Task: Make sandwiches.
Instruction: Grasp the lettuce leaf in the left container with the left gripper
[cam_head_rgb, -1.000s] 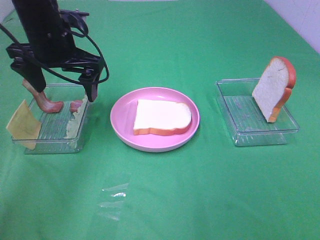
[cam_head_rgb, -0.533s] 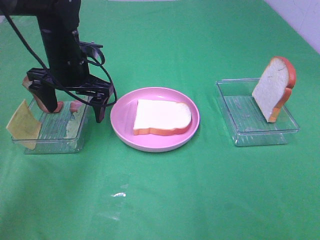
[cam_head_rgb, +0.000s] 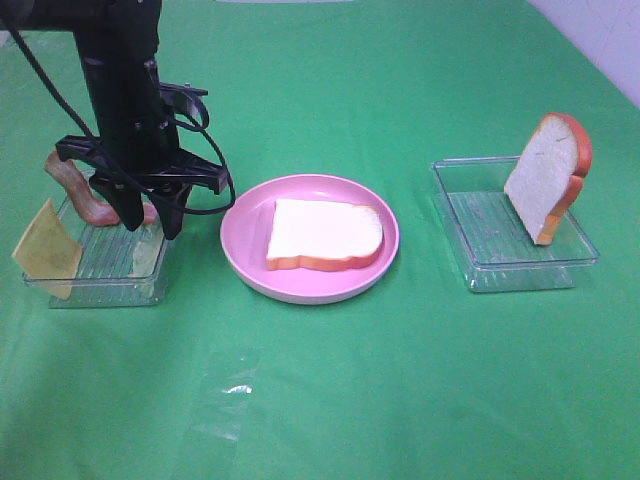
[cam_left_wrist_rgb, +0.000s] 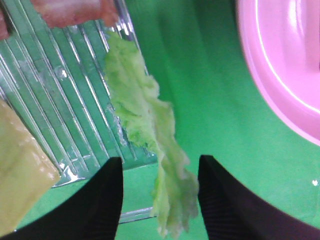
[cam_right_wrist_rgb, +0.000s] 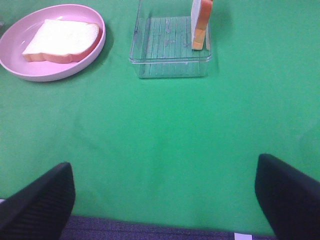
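Place: a robot test bench, staged like a lab rather than a real kitchen.
Surface: a plain green cloth (cam_head_rgb: 330, 400) covers all of the tabletop in view.
Props: toy bread (cam_head_rgb: 324, 233) on a pink plate (cam_head_rgb: 245, 255) at centre, with clear plastic trays (cam_head_rgb: 520, 275) at left and right.
Machine: a black robot arm (cam_head_rgb: 120, 90) with loose cables, upper left.
Background: a strip of white wall (cam_head_rgb: 610, 30), upper right corner.

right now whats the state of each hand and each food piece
lettuce: draped over left tray edge
left hand: closing, astride the lettuce
right hand: open, empty
flat bread slice: lying on pink plate
upright bread slice: leaning in right tray
cheese: leaning on left tray
bacon: in left tray
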